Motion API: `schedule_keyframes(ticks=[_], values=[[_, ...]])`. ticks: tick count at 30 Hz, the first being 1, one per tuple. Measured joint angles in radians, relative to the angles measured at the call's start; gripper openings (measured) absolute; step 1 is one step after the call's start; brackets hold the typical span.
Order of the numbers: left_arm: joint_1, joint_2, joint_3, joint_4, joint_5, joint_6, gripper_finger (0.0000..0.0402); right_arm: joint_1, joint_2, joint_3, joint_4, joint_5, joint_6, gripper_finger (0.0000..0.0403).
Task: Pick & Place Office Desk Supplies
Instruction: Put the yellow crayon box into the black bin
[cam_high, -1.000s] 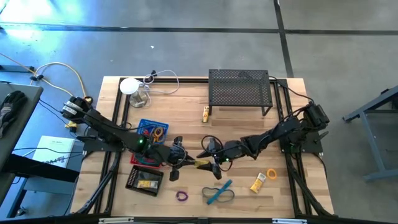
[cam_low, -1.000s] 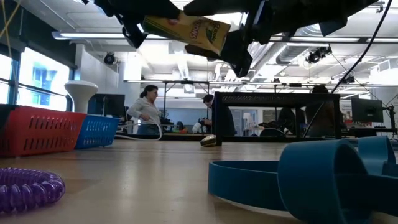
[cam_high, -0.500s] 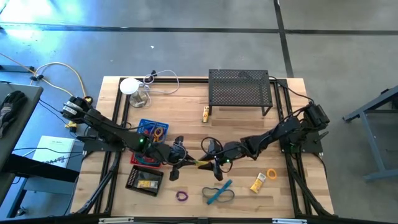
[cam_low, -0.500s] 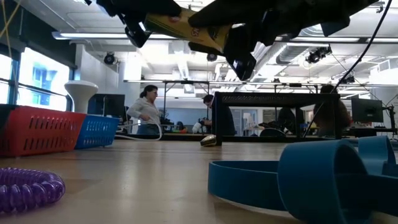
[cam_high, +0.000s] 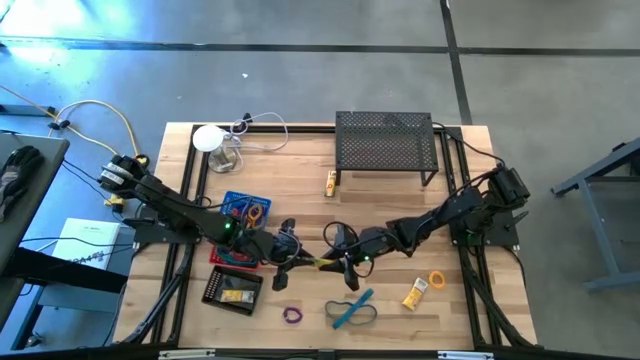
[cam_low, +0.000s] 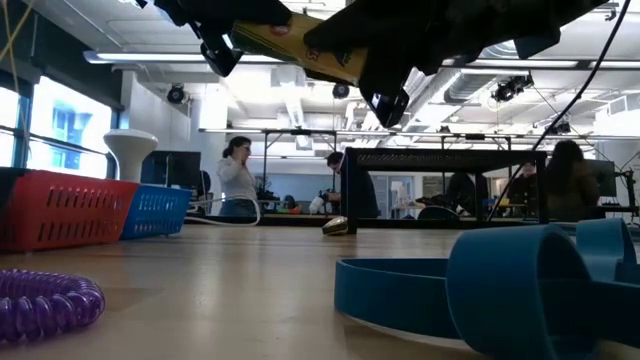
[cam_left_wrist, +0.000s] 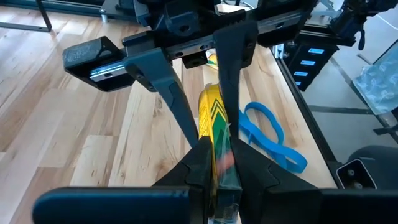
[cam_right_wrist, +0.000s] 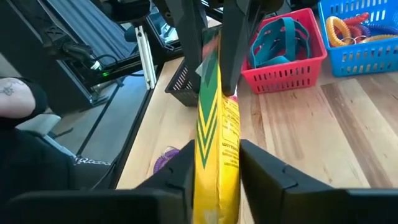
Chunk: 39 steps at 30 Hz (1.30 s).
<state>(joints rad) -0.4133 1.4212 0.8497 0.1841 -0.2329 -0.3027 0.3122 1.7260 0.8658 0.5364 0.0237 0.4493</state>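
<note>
High view: both arms meet over the counter (cam_high: 400, 210) a little toward 6 o'clock of its centre, the left gripper (cam_high: 296, 262) and right gripper (cam_high: 344, 264) tip to tip with a yellow-and-green packet (cam_high: 324, 263) held in the air between them. We judge this a handover.

Left wrist view: left fingers (cam_left_wrist: 202, 158) shut on one end of the packet (cam_left_wrist: 214, 127). Right wrist view: right fingers (cam_right_wrist: 186, 168) narrowed onto both faces of the other end (cam_right_wrist: 211, 124), seemingly gripping it.

To do it well, we'd confirm the right grip is firm before the left lets go, then part slowly along the packet's length so it doesn't twist free.

The right wrist view shows the red basket (cam_right_wrist: 287, 62) and blue basket (cam_right_wrist: 360, 37) with items already inside. Low view alone shows the packet (cam_low: 290, 45) well clear above the counter, with a purple coil (cam_low: 45, 300) and blue loop (cam_low: 420, 290) lying loose.
</note>
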Motion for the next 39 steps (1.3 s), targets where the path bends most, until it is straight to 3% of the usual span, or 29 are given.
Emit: schedule_keyframes(ticks=[6,13,18,22,25,32,36,39], values=[[-0.005,0.000,0.000,-0.018,0.023,-0.001,0.0039,0.021,-0.016,0.000,-0.004,0.057,0.018,0.0159],[-0.030,-0.037,0.000,-0.131,0.232,-0.061,0.0039,0.074,-0.079,0.000,-0.064,0.141,-0.020,0.0208],[-0.069,-0.122,0.000,-0.306,0.350,-0.159,0.0039,0.128,-0.085,0.000,-0.059,0.131,-0.030,0.0219],[-0.147,-0.220,0.000,-0.467,0.368,-0.182,0.0039,0.152,-0.085,0.000,-0.061,0.135,-0.027,0.0216],[-0.244,-0.285,0.000,-0.591,0.277,-0.181,0.0039,0.171,-0.085,0.000,-0.053,0.171,-0.031,0.0212],[-0.596,-0.339,-0.002,-0.790,-0.108,-0.247,0.0039,0.199,-0.085,0.000,-0.053,0.270,-0.035,0.0212],[-0.819,-0.327,-0.023,-0.795,-0.414,-0.323,0.0039,0.200,-0.085,0.000,-0.050,0.270,-0.035,0.0210],[-0.946,-0.328,-0.057,-0.792,-0.585,-0.408,0.0039,0.201,-0.085,0.000,-0.047,0.270,-0.035,0.0208]])
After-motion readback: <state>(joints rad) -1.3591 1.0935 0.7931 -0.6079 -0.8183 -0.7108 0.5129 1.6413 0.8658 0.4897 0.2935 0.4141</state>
